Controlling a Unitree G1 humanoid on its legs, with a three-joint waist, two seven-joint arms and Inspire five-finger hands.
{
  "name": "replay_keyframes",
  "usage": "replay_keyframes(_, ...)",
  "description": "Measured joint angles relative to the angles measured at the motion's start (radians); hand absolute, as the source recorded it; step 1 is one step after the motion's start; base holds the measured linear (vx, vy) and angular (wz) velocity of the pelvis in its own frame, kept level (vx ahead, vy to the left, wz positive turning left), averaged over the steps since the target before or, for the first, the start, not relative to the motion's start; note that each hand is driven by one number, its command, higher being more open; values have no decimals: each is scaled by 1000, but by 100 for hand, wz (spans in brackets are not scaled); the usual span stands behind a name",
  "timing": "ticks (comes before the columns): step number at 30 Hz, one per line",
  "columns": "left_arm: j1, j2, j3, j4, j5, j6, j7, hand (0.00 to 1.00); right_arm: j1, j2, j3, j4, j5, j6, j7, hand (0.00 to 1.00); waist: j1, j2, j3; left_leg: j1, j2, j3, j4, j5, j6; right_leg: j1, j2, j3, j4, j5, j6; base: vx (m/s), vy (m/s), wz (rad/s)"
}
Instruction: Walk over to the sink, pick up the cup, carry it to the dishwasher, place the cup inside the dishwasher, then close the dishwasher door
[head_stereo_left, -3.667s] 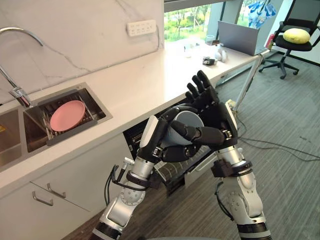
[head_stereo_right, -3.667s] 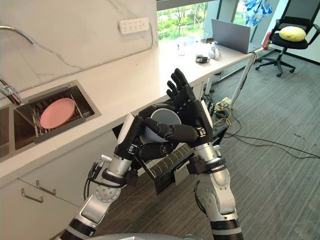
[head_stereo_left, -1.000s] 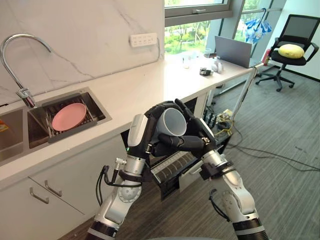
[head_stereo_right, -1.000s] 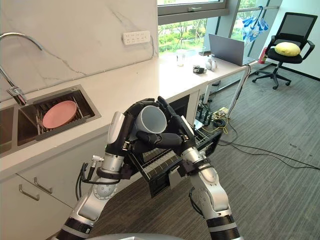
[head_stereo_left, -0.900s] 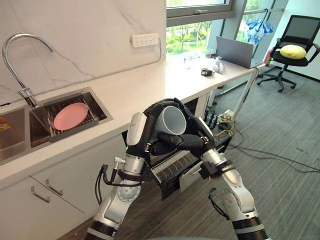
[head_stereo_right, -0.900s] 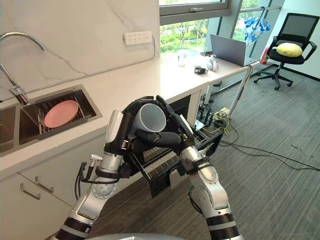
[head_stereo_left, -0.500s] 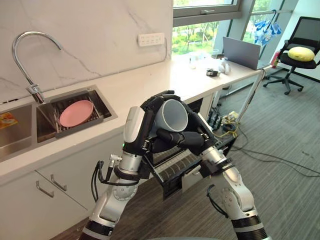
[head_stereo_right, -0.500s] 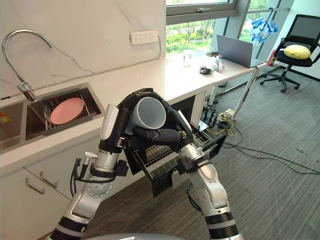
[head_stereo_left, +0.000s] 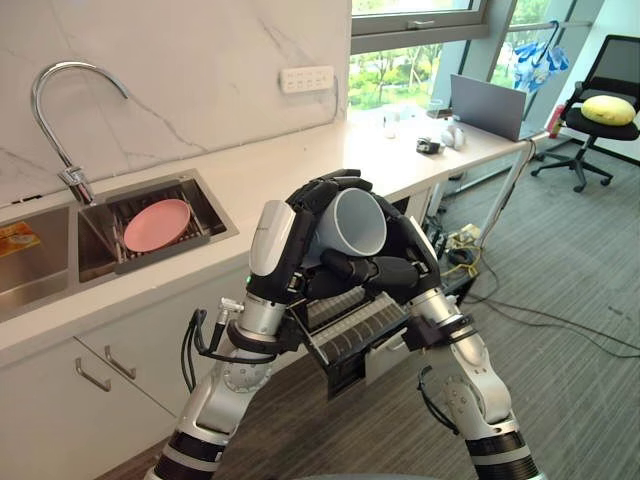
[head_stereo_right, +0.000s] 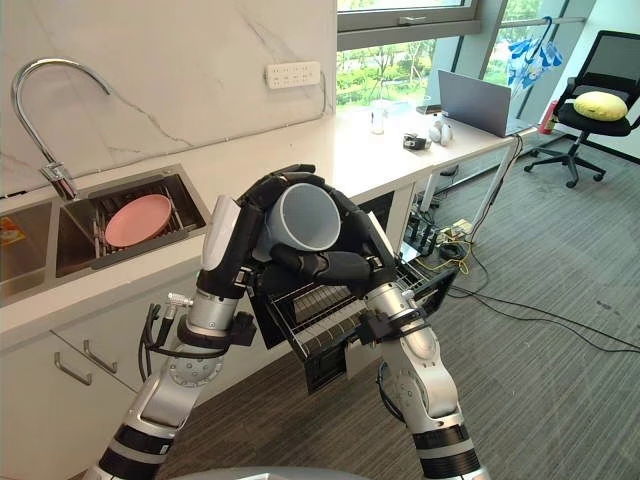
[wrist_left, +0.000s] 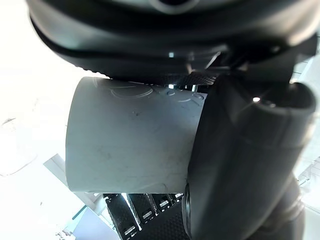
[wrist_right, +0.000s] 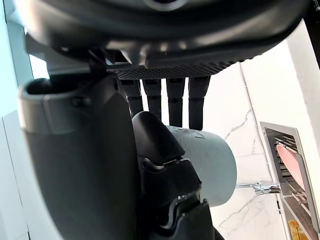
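A grey cup (head_stereo_left: 352, 221) lies tilted on its side, its open mouth facing up and right, held in the air between both hands above the dishwasher's pulled-out wire rack (head_stereo_left: 350, 318). My left hand (head_stereo_left: 283, 240) wraps its fingers over the cup's top and left side. My right hand (head_stereo_left: 395, 268) curls round its underside and right side. The left wrist view shows the cup's grey wall (wrist_left: 130, 140) against the thumb. Past the thumb in the right wrist view is the cup (wrist_right: 215, 162) again. The open dishwasher door (head_stereo_right: 325, 360) hangs below the rack.
A sink (head_stereo_left: 195, 235) with a pink plate (head_stereo_left: 157, 224) on a rack and a curved tap (head_stereo_left: 60, 110) lies at the left of the white counter (head_stereo_left: 290, 165). A laptop (head_stereo_left: 487, 104) and small items stand at the counter's far end. An office chair (head_stereo_left: 605, 110) stands at the back right.
My left hand has lifted the cup slightly and turned its mouth more upward. The camera has swung a little to the left, bringing the sink and tap further into the picture.
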Motion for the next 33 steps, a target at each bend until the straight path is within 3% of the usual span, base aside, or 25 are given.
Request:
replay_keyframes(3, 1, 4, -25, -38, -32, -8, -46, 100, 0, 14, -22, 2, 15, 2, -53, 0, 3, 0, 0, -1, 0, 1, 0, 0, 0, 0, 0, 0, -3, 0, 1, 0, 0, 0)
replay_keyframes(10, 12, 4, -50, -42, -33, -45, -52, 100, 0, 39, -75, 28, 73, 29, -97, 0, 2, 0, 0, 0, 1, 6, 0, 0, 0, -1, 2, 3, -7, 1, 1, 3, -5, -2)
replay_keyframes(18, 43, -33, -57, -145, -39, -151, 10, 100, 15, 57, -108, 125, 135, 74, -113, 0, 5, 0, 2, 0, 1, 0, 0, 0, 0, 3, 2, -1, -8, 0, 1, 0, 0, 1)
replay_keyframes(22, 71, -45, -14, -147, -53, -149, 50, 100, 18, 76, -119, 124, 171, 74, -113, 0, 4, 0, 3, 1, 1, -2, 0, -3, -3, 4, 3, -1, -7, 0, 2, 0, 0, 0)
replay_keyframes(28, 142, -60, 49, -136, -180, -129, 36, 100, 27, 100, -186, 123, 171, 73, -117, 0, 6, 0, 9, -2, 1, -5, 0, -4, -4, 4, 3, -6, -8, -5, 9, 0, 0, 1)
replay_keyframes(33, 266, -96, 126, -100, -208, -121, 31, 100, 80, 100, -326, 122, 145, 73, -132, 0, 14, -2, 25, -10, -3, -25, 0, -4, -4, 10, 1, -27, -9, -9, 10, 9, -6, 11)
